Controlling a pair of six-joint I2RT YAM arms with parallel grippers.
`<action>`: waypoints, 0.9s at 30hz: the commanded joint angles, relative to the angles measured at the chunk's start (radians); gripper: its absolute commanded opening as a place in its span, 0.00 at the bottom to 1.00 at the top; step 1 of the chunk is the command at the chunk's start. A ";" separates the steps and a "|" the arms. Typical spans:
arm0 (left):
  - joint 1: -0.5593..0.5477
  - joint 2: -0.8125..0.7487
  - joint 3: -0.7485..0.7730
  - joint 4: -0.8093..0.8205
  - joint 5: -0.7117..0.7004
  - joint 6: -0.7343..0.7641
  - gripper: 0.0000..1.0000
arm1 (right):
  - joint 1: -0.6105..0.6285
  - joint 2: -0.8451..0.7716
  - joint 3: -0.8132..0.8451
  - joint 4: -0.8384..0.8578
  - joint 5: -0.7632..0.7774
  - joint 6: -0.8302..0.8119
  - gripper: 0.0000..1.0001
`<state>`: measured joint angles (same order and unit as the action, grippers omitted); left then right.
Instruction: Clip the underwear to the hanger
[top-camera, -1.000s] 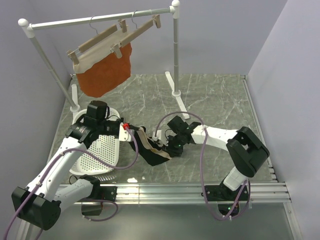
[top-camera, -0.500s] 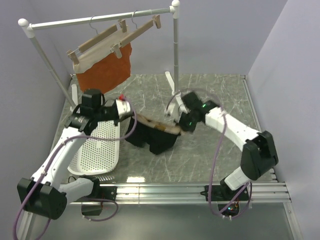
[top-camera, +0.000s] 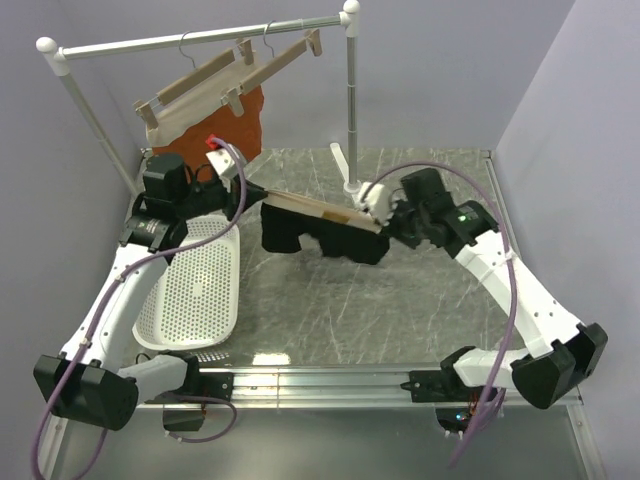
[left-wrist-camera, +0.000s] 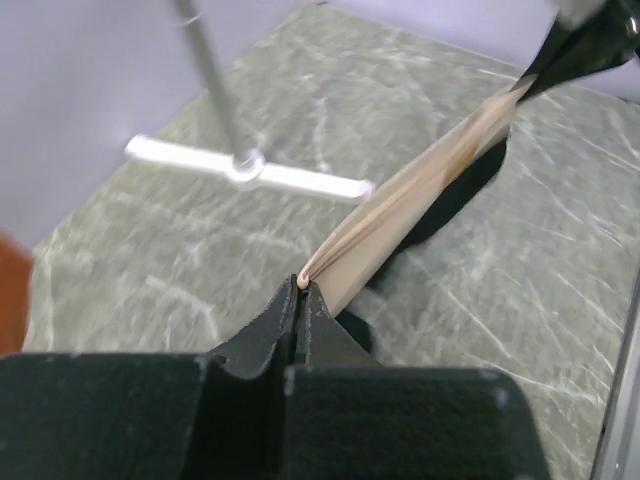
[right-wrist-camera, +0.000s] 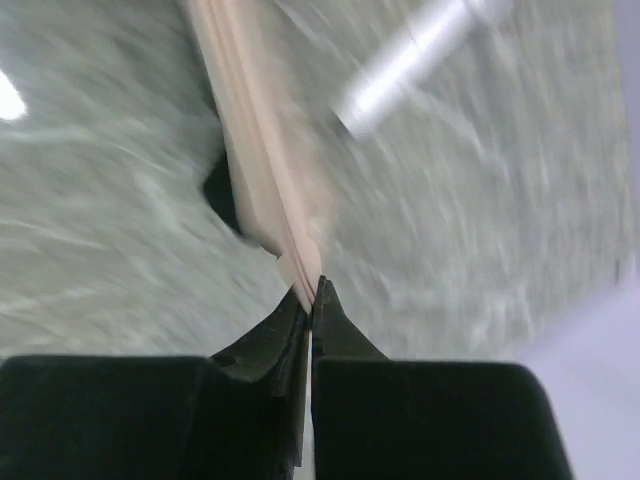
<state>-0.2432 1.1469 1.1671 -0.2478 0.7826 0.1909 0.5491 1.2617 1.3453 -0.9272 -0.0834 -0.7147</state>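
Top external: we see the underwear strung in the air just in front of the rack, below and to the right of the hanger, which appears to carry nothing. The left gripper is clamped on one end of the waistband and the right gripper on the other. We judge that this two-point hold is meant to draw the band straight, so that it can be offered flat to the hanger's two clips. Black fabric sags soft beneath the taut tan band. The hanger is a pale wooden bar with wooden clips and a thin wire hook. Its twin beside it on the rack holds an orange garment.

Left wrist: the dark fingers meet with no gap, pinching a gathered fold of beige elastic. From there the band runs away as a flat strip, past the rack's white foot and above the grey, veined table.

Right wrist: the view is blurred. The fingers are closed on the band, seen edge-on as thin pale layers, with black cloth behind. A pale bar, likely part of the rack, crosses above.
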 joint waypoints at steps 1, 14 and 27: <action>0.053 -0.032 0.019 0.015 -0.025 -0.053 0.00 | -0.118 -0.062 -0.029 -0.047 0.131 -0.060 0.00; 0.030 -0.251 -0.188 -0.286 0.299 0.297 0.00 | -0.094 -0.209 -0.106 -0.323 0.054 -0.095 0.00; -0.079 -0.339 -0.196 -0.470 0.221 0.152 0.00 | 0.109 -0.266 -0.193 -0.512 0.079 -0.040 0.00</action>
<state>-0.3191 0.8005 0.9794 -0.7090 1.0882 0.4171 0.6510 0.9966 1.2114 -1.2667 -0.0856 -0.7376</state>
